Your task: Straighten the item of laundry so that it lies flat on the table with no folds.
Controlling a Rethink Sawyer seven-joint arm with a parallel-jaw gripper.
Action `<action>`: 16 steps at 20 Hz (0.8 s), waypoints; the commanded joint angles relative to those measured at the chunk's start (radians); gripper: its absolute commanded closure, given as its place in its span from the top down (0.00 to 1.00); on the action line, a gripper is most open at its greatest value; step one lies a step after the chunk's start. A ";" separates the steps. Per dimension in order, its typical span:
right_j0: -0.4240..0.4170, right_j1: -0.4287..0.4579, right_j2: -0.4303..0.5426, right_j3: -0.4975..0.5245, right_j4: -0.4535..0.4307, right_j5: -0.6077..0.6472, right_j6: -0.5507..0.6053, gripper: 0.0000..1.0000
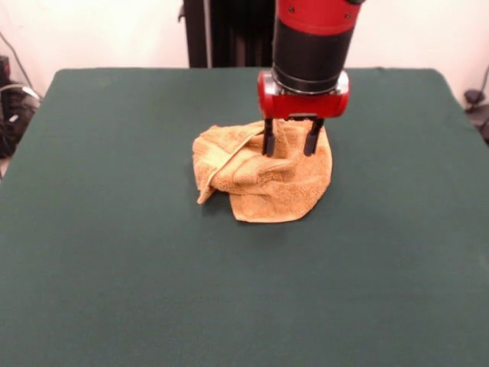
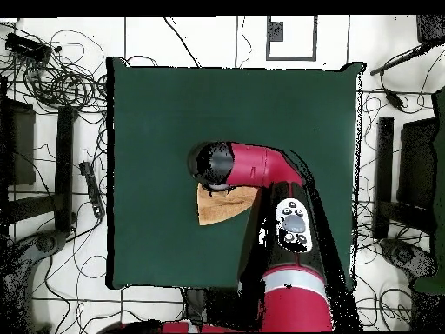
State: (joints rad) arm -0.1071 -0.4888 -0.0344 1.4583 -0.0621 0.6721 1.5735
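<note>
Fingers point(image 1: 268, 139): two short black prongs, spread apart with a clear gap between them, tips hovering above the cloth near its far edge; nothing pinched between them.

Gripper point(image 1: 290, 142): red block body under a black and red cylindrical wrist, pointing straight down. In the overhead view the gripper is hidden beneath the arm's black end.

Small orange-tan terry-cloth towel point(image 1: 263, 180): lies crumpled in a rough heap near the middle of the tabletop, a little toward the far side. A hemmed edge runs diagonally across its left part, folded over onto the pile; the near portion lies flatter and rounded. From overhead only a tan wedge point(image 2: 222, 205) shows beside the arm.

Red and black robot arm point(image 2: 261, 170): reaches across the tabletop from the bottom edge, covering most of the towel from above.

Large dark green felt-covered tabletop point(image 1: 114, 252): rectangular, far larger than the towel.
</note>
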 commanded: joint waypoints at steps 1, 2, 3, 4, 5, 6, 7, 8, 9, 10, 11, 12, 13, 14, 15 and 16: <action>0.006 0.042 0.065 0.021 0.011 -0.062 0.146 1.00; 0.006 0.050 0.066 0.020 0.005 -0.074 0.143 1.00; 0.006 0.054 0.067 0.028 -0.001 -0.094 0.141 1.00; 0.006 0.062 0.068 0.029 -0.006 -0.108 0.139 1.00; 0.006 0.070 0.069 0.031 -0.011 -0.122 0.136 1.00; 0.006 0.082 0.071 0.030 -0.015 -0.133 0.134 1.00; 0.008 0.097 0.072 0.028 -0.023 -0.150 0.132 1.00; 0.011 0.109 0.070 0.026 -0.029 -0.171 0.134 1.00; 0.015 0.122 0.069 0.024 -0.036 -0.191 0.136 1.00; 0.021 0.133 0.063 0.020 -0.037 -0.201 0.144 1.00; 0.027 0.143 0.056 0.017 -0.038 -0.211 0.152 1.00; 0.033 0.150 0.047 0.017 -0.035 -0.215 0.161 1.00; 0.036 0.157 0.041 0.016 -0.029 -0.217 0.171 1.00; 0.040 0.164 0.034 0.019 -0.027 -0.221 0.177 1.00; 0.042 0.169 0.028 0.024 -0.026 -0.230 0.182 1.00; 0.043 0.173 0.024 0.028 -0.024 -0.236 0.184 1.00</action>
State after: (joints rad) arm -0.1013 -0.4013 -0.0392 1.4564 -0.0723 0.5012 1.5733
